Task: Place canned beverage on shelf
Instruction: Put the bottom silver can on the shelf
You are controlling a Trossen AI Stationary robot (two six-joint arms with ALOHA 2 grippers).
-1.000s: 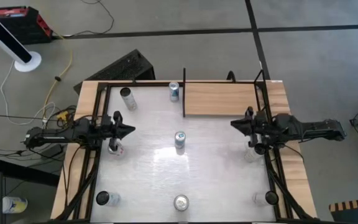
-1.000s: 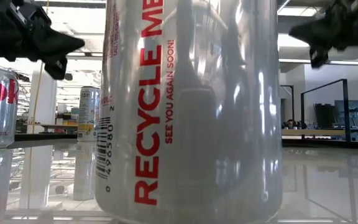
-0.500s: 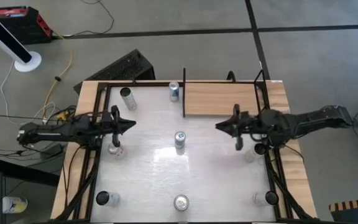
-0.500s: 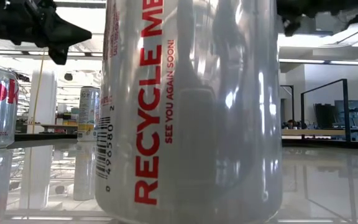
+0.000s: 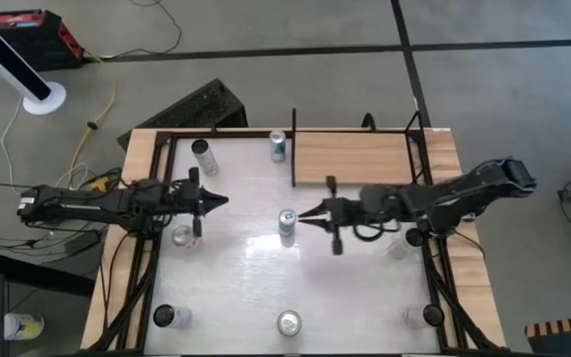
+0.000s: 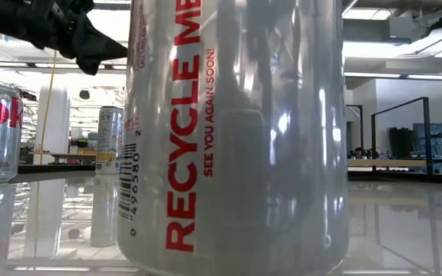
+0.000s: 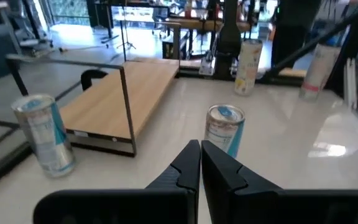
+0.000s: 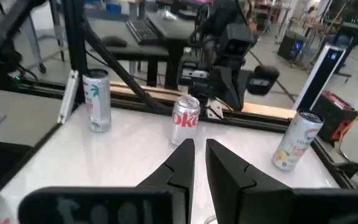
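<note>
While a silver can [image 6: 236, 138] filling the low view read "RECYCLE ME" and "SEE YOU AGAIN SOON!" in red, the right gripper [image 5: 305, 213] hovered just beside the centre can [image 5: 286, 224], fingers nearly closed and empty. The left gripper [image 5: 218, 200], pinched together and empty, hung over the table's left part. The shelf [image 5: 351, 159] lay at the far edge.
</note>
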